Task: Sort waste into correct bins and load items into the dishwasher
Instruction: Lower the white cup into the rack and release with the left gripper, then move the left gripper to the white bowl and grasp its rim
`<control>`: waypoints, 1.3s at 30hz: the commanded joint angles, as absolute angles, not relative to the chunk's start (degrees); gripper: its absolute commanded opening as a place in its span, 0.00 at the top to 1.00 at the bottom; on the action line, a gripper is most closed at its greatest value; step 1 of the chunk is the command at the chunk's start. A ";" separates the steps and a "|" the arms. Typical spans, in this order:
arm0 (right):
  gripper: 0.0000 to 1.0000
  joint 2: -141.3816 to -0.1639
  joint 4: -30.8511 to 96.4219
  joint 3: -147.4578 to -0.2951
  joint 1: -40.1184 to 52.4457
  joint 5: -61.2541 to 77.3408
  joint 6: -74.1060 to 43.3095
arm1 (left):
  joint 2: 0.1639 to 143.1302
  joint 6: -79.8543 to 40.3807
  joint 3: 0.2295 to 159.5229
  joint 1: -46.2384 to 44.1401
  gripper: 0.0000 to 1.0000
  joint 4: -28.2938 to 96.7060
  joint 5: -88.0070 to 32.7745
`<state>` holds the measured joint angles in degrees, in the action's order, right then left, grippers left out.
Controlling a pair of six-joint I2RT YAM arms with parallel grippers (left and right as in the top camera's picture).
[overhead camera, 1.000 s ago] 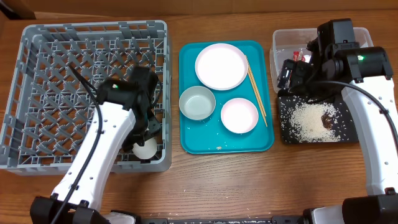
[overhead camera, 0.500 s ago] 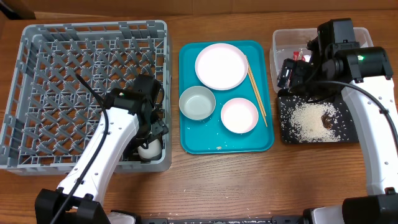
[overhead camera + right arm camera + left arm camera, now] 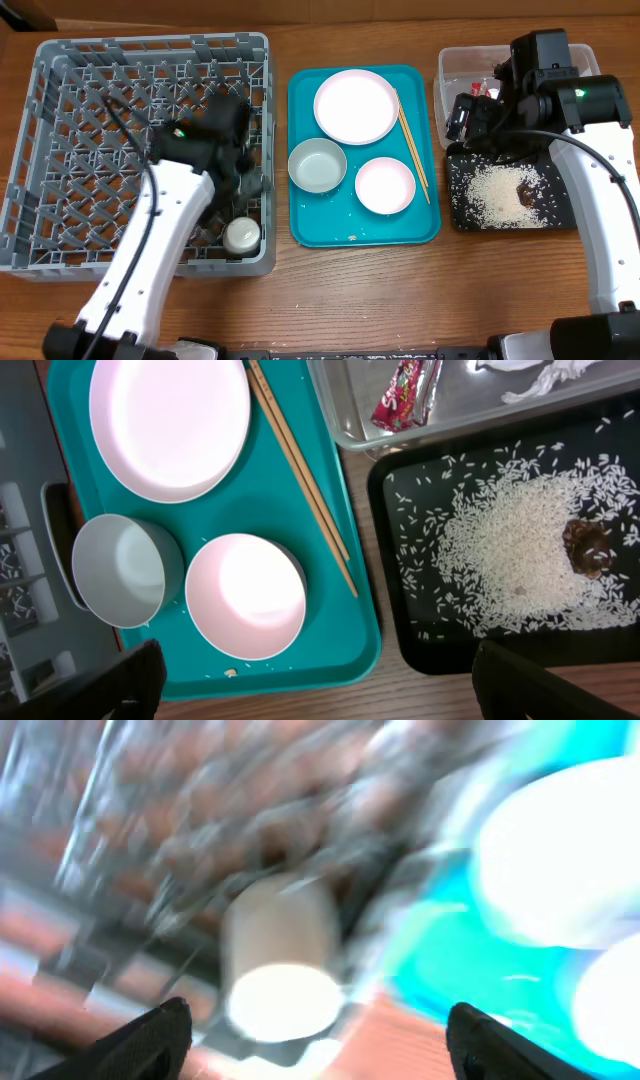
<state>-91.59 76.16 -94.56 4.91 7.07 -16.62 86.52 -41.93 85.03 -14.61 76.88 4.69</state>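
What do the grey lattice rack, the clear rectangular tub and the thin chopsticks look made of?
Grey lattice rack: moulded plastic, matte, judging by its uniform openwork grid. Clear rectangular tub: transparent plastic, see-through, with a faint sheen along the rim. Thin chopsticks: probably bare wood or bamboo, pale tan and unshiny.

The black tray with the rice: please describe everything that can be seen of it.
The black tray is shallow and rectangular, with rounded corners and a low rim, and looks like plastic. It lies flat on the wooden table, right of the teal tray. A heap of white rice grains with one brown food bit fills its middle, and loose grains lie around it. Its far edge meets the clear tub.
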 commanded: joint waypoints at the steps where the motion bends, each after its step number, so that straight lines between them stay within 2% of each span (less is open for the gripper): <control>1: 0.00 -91.39 75.99 -95.20 4.91 6.72 -16.45 | 86.13 -26.11 94.98 -17.08 0.11 73.71 0.12; 3: 0.00 -91.39 76.03 -95.20 4.91 6.72 -16.45 | 86.15 -21.30 96.44 -18.52 0.06 69.73 0.47; 9: 0.01 -91.39 76.03 -95.20 4.91 7.16 -16.47 | 90.80 -6.28 93.27 -21.04 0.06 56.23 1.45; 21: 0.00 -91.39 76.20 -95.20 4.91 7.16 -16.47 | 108.33 8.43 93.25 -21.39 0.11 47.42 -6.22; 25: 0.00 -91.42 76.23 -95.20 4.91 7.16 -16.47 | 112.12 10.68 93.25 -21.50 0.18 47.72 -5.61; 28: 0.00 -91.42 76.27 -95.20 4.91 7.14 -16.47 | 114.87 10.72 93.25 -21.41 0.32 48.53 -5.34; 31: 0.00 -91.42 76.27 -95.20 4.91 7.14 -16.47 | 117.21 10.72 93.25 -21.41 0.39 49.39 -5.32; 38: 0.00 -91.42 76.34 -95.20 4.91 7.16 -16.47 | 120.14 10.70 93.25 -21.41 0.43 48.56 -5.34; 39: 0.00 -91.42 76.40 -95.20 4.91 7.14 -16.45 | 120.40 10.68 93.25 -21.41 0.46 48.36 -5.32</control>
<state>-91.59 76.42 -94.56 4.91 7.22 -16.62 119.22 9.43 93.12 -21.04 48.95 -4.54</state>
